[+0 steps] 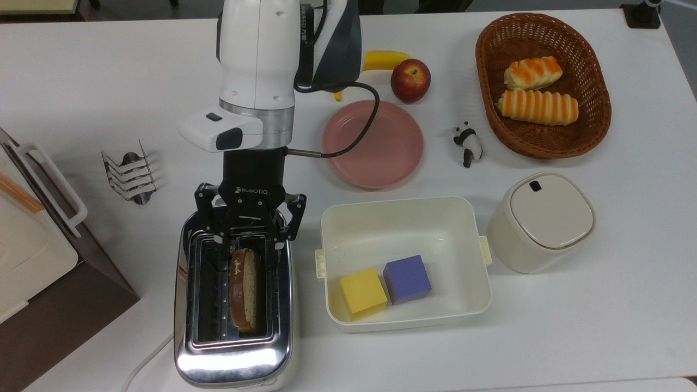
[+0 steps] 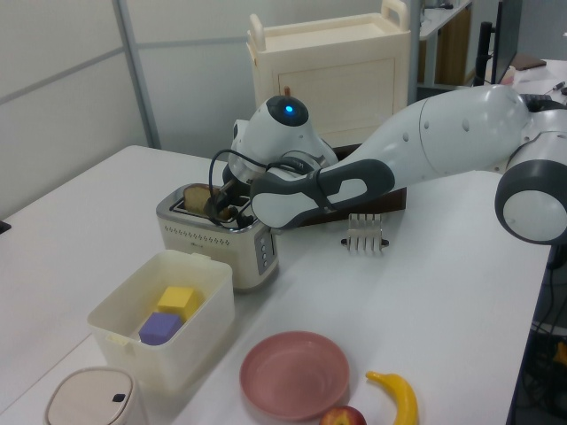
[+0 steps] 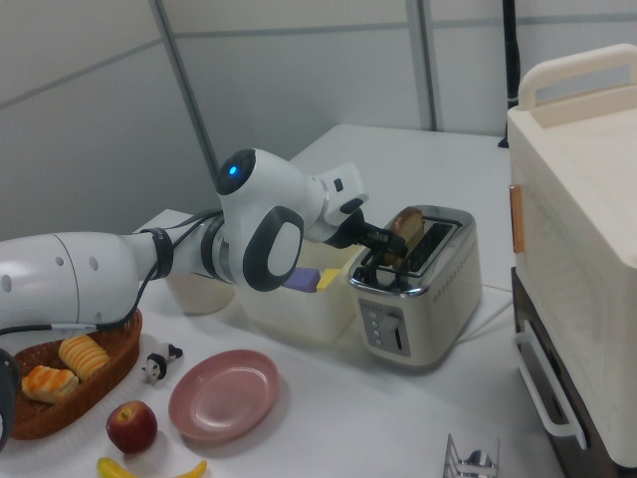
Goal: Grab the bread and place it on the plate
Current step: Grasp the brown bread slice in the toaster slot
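Observation:
The bread [image 1: 243,291] stands on edge in the right slot of a chrome toaster [image 1: 234,356] at the top view's lower left. Its brown crust pokes out of the slot in the left view [image 2: 197,196] and the right view [image 3: 406,227]. My gripper [image 1: 248,239] is partly open and closing, low over the toaster's far end, with a finger on each side of the slice's end; whether they touch it I cannot tell. The gripper also appears in the left view [image 2: 221,206] and the right view [image 3: 383,249]. The pink plate [image 1: 381,155] lies empty to the top view's right of the arm.
A cream tub [image 1: 463,218] with a yellow and a purple cube stands just right of the toaster. A toast rack [image 1: 129,174], a cabinet [image 1: 32,256], a lidded bin [image 1: 544,220], a panda figure [image 1: 467,142], an apple [image 1: 410,80], a banana [image 1: 384,57] and a basket of rolls [image 1: 593,125] ring the table.

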{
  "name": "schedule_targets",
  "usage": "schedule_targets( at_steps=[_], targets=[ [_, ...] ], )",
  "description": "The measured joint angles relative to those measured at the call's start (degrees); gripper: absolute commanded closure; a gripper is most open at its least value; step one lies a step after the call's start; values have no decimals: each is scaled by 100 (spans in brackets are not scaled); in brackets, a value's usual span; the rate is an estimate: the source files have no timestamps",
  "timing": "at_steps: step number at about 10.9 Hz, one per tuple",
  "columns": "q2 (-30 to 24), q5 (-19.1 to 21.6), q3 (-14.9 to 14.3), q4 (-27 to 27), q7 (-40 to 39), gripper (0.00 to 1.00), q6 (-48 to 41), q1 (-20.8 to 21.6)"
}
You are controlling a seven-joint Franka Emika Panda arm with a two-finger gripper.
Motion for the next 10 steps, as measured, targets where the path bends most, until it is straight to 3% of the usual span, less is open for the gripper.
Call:
schedule_targets(
  at_steps=[1,2,7,10],
  targets=[
    [11,0,11,26,0,88,33,13],
    [13,0,11,32,0,91,33,17],
    [-67,5,-12,194,2,91,34,-9],
    [-383,5,-22,248,2,91,35,-48]
  ],
)
